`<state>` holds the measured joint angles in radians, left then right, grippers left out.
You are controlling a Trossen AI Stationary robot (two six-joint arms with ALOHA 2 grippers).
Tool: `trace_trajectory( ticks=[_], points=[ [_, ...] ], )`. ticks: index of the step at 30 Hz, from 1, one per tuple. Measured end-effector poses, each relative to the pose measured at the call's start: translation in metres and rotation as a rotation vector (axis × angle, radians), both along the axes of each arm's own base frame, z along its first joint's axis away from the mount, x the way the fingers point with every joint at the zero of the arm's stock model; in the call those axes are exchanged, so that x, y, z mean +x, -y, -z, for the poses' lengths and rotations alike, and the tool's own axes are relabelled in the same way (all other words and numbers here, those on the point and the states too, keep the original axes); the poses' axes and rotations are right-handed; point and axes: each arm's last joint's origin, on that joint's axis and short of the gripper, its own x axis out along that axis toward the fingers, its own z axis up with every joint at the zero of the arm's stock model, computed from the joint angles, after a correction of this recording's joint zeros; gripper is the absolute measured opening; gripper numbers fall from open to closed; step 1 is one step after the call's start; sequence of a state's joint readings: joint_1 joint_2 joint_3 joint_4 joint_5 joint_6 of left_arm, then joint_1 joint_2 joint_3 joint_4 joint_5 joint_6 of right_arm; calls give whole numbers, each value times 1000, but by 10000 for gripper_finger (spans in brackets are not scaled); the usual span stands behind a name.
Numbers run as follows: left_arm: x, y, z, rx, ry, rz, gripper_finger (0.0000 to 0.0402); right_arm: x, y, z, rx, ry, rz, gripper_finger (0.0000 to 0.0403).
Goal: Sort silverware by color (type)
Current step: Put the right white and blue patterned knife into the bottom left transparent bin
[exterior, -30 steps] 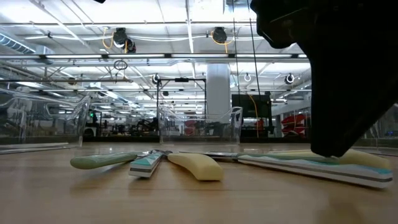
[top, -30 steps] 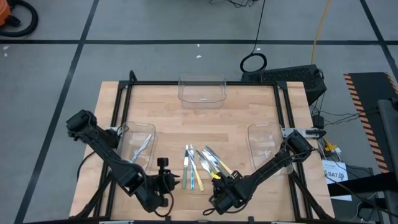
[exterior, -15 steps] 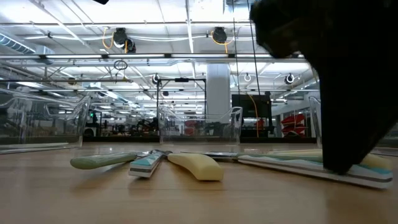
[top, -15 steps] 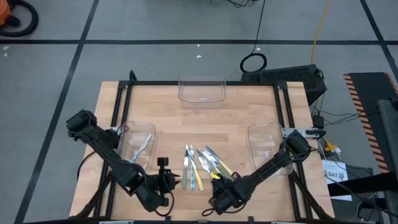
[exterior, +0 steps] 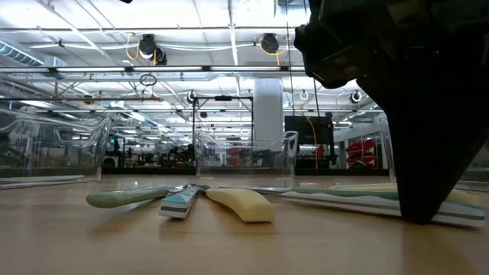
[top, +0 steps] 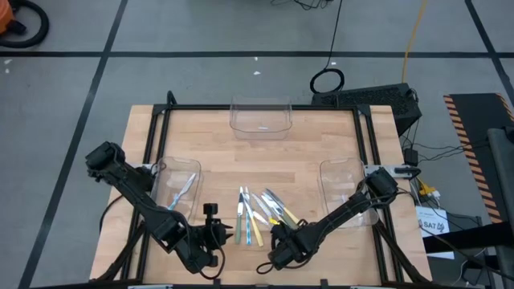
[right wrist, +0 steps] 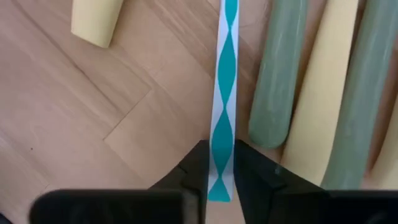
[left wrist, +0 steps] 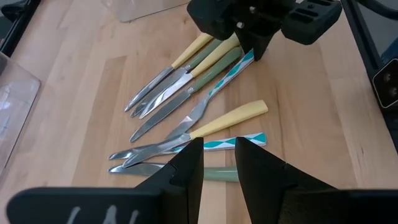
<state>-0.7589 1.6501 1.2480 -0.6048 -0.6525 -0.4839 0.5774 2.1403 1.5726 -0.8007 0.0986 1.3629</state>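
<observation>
The silverware lies in a loose pile on the wooden table, near its front edge: slim utensils with yellow, green and teal-and-white handles. My right gripper points down at the pile's right side and is shut on a teal-and-white handled utensil. My left gripper hovers open to the pile's left, nothing between its fingers. In the low view a green handle, a teal-and-white one and a yellow one rest flat on the table. My right gripper pinches the teal-and-white handle near its free end between its two fingers. The fingers come from above, pointing steeply down, one on each long side of the handle. The utensil lies flat on the table beside green and yellow handles.
Three clear plastic bins stand on the table: one at the far edge, one at the left with a utensil in it, one at the right. A black frame runs round the tabletop.
My right gripper has sunk toward the table, its fingertip coming down beside the teal-and-white handle in the low view.
</observation>
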Motion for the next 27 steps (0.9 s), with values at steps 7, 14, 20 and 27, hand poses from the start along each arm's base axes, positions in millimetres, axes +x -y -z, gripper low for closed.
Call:
trace_trajectory(
  ticks=[7,14,20,27],
  points=[
    [0,0,0,-6,1,-5,102,2,0,-6,-29,-6,-19,41],
    [0,0,0,-7,2,-6,102,3,-6,-23,-155,17,-36,41],
    [0,0,0,-14,5,-10,102,1,-11,-37,-201,39,-46,41],
    [0,0,0,-17,7,-13,102,0,-11,-44,-259,50,-45,42]
  ],
)
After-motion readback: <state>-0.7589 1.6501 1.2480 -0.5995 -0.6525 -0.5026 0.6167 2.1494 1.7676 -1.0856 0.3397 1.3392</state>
